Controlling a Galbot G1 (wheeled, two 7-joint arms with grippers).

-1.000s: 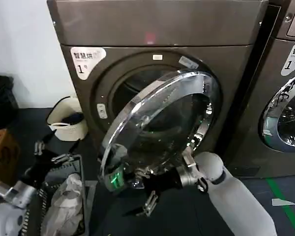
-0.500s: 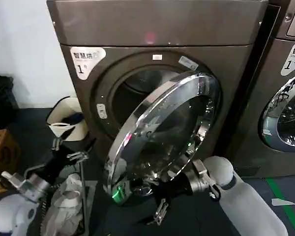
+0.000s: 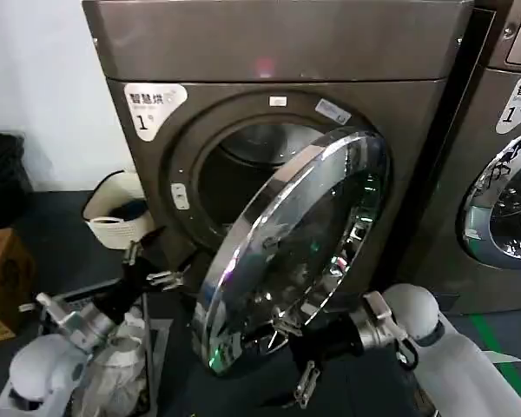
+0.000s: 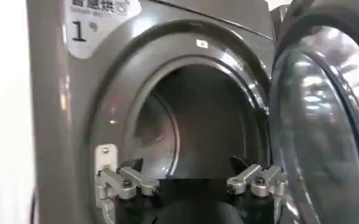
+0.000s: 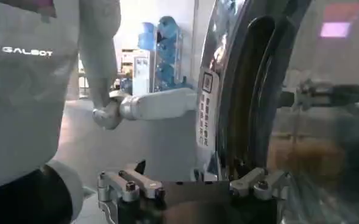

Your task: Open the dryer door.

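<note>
Swinging dryer door [image 3: 300, 252] stands half open, hinged at 3 o'clock of dryer [image 3: 269, 52]. Right tool [image 3: 306, 389], fingers apart, sits at rim's 6 o'clock; left tool [image 3: 156, 271], apart, moves towards opening. Door likely heavy, rigid; chrome slippery, so hook rim edge, avoid glass.

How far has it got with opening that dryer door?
Done: the dryer door is unlatched and swung well clear of the dryer, whose drum is exposed. In hand: the right gripper is under the door's lower rim, fingers open. The left gripper moves, open, towards the opening. Left: perhaps a little more swing.
</note>
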